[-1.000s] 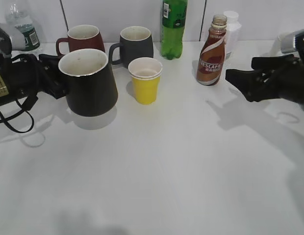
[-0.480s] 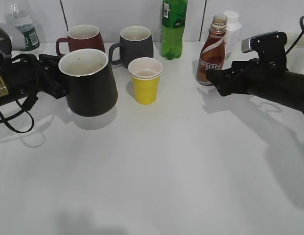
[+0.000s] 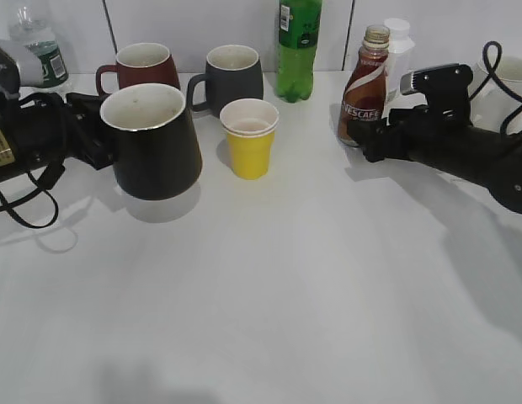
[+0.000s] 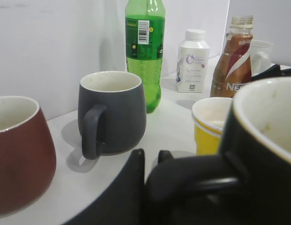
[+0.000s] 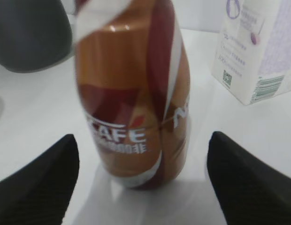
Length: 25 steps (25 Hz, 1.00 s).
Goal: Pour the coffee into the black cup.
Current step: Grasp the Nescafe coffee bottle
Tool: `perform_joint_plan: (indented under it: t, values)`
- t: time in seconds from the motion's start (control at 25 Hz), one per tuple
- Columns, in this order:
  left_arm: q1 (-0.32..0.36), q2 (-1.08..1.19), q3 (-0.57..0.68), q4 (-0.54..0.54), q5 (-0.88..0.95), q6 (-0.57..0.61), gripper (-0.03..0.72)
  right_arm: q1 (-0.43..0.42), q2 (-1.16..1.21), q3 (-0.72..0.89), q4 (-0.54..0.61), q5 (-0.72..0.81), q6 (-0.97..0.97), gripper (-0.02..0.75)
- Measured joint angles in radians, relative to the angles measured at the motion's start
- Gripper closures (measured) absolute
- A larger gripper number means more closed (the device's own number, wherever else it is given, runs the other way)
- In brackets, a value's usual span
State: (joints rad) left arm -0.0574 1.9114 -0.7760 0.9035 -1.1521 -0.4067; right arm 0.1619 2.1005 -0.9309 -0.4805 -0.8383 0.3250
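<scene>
The coffee bottle (image 3: 364, 88) stands upright at the back right, brown with a white swirl and a NESCAFE label. It fills the right wrist view (image 5: 131, 89). My right gripper (image 3: 370, 141) is open, with one finger on each side of the bottle's base (image 5: 141, 154), not touching it. The large glossy black cup (image 3: 156, 139) is at the left, upright. My left gripper (image 3: 94, 135) is shut on its loop handle (image 4: 150, 161). The cup's rim shows at the right of the left wrist view (image 4: 267, 122).
Behind the black cup are a maroon mug (image 3: 143, 66) and a dark grey mug (image 3: 234, 76). A yellow paper cup (image 3: 249, 139) stands between the cup and the bottle. A green soda bottle (image 3: 297, 46), a white bottle (image 3: 398, 46) and a white mug (image 3: 507, 77) line the back.
My right gripper has moved left and toward the back until its open fingers flank the coffee bottle. The left gripper and the black cup have not moved.
</scene>
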Motion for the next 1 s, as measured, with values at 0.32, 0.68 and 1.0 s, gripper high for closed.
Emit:
perform_joint_plan:
  t: [0.32, 0.68, 1.0]
  values:
    - [0.000, 0.000, 0.000, 0.000, 0.000, 0.000, 0.636, 0.000, 0.087, -0.129, -0.070, -0.026, 0.026, 0.072]
    - [0.000, 0.000, 0.000, -0.001, 0.000, 0.000, 0.636, 0.020, 0.150, -0.228, -0.088, -0.029, 0.082, 0.124]
    - [0.000, 0.000, 0.000, -0.001, 0.000, 0.000, 0.636, 0.022, 0.150, -0.231, -0.090, -0.029, 0.082, 0.211]
